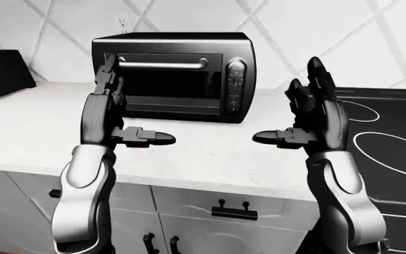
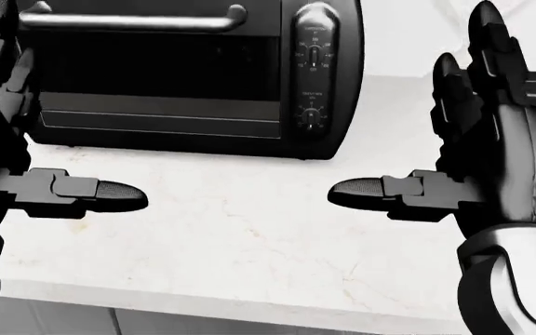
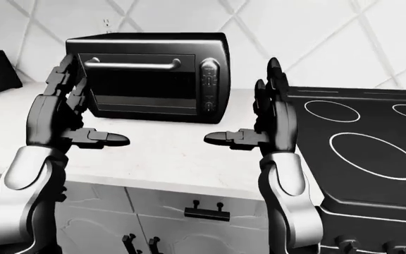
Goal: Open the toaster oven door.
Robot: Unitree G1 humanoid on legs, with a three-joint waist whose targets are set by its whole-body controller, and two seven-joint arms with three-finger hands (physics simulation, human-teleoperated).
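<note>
toaster oven top cropped (head view), dial labels unreadable

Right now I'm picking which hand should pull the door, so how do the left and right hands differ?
In the left-eye view the left hand overlaps the toaster oven's left edge, fingers reaching toward the handle; the right hand stands to the oven's right, by the stove. Both are open, fingers up, thumbs pointing inward, holding nothing.

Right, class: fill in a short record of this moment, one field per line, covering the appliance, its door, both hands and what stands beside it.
appliance: black toaster oven on the white counter
door: shut, handle across its top
controls: knobs right of the door
left hand: open, empty, raised before the door's left edge
right hand: open, empty, right of the oven
beside: black cooktop on the right
</note>
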